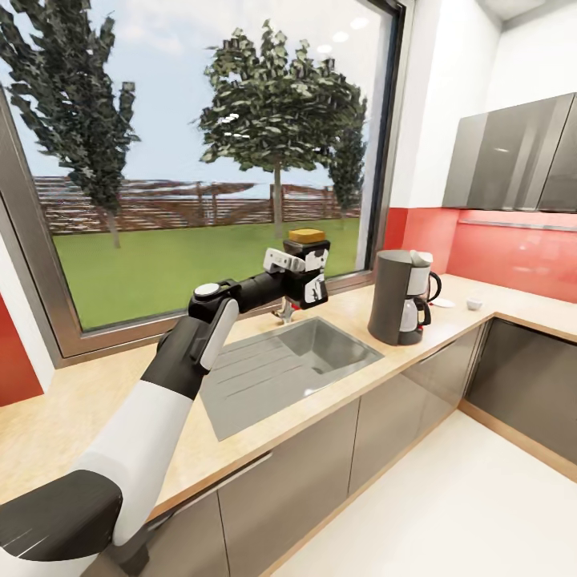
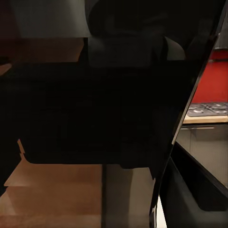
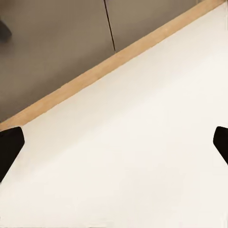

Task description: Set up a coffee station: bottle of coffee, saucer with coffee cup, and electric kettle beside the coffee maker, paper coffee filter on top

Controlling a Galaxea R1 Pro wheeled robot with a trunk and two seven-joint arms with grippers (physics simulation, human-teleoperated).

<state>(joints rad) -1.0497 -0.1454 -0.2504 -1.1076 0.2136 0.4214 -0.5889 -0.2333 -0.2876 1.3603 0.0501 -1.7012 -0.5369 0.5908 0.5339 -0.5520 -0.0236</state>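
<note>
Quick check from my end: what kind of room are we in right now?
A home kitchen, it seems: a wooden countertop with an inset sink, a coffee maker beside it, and grey wall cabinets above a red backsplash.

No text, label, brand, number or sign can be read anywhere. The coffee maker (image 1: 401, 298), the bottle of coffee (image 1: 308, 268) and the cabinet doors (image 1: 513, 154) all show plain, unmarked surfaces.
</note>
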